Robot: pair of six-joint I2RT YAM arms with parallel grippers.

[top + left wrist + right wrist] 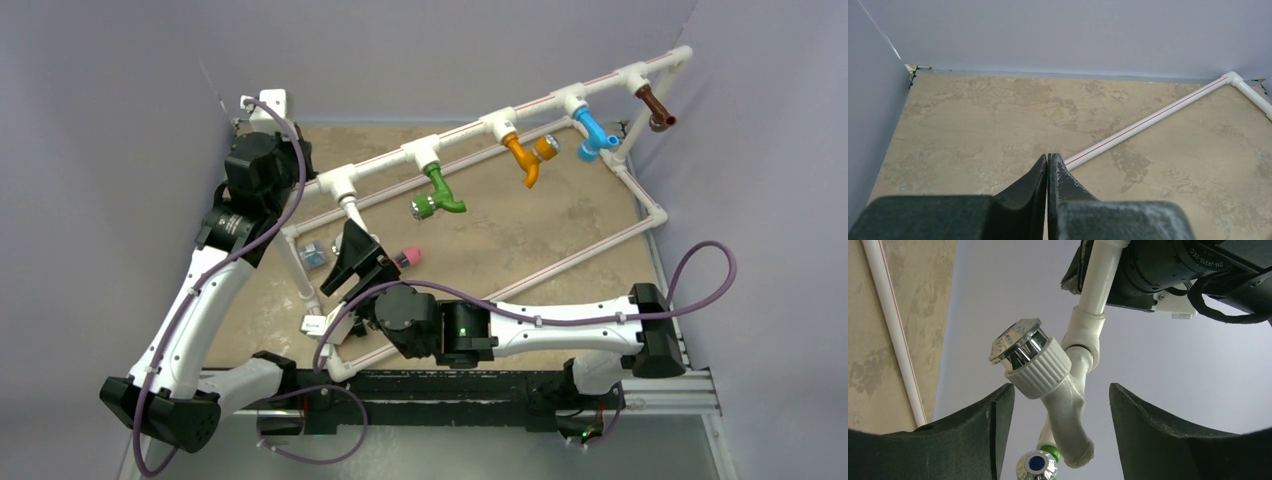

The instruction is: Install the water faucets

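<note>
The white faucet (1068,405) with a chrome knob hangs from the leftmost T-fitting of the white pipe frame (470,130). It sits between the wide-open fingers of my right gripper (1062,387), which touch nothing. In the top view the right gripper (355,262) sits just below that faucet (352,212). The green (440,192), orange (527,155), blue (595,133) and brown (655,107) faucets hang from the other fittings along the top rail. The green faucet's knob (1040,465) shows below the white one. My left gripper (1048,157) is shut and empty above the table at the far left.
A pink-capped cylinder (408,256) lies on the tan table beside the right gripper. A small blue-and-clear item (315,256) sits near the frame's left post. The frame's lower pipes (570,262) cross the table. Grey walls close in the back and sides.
</note>
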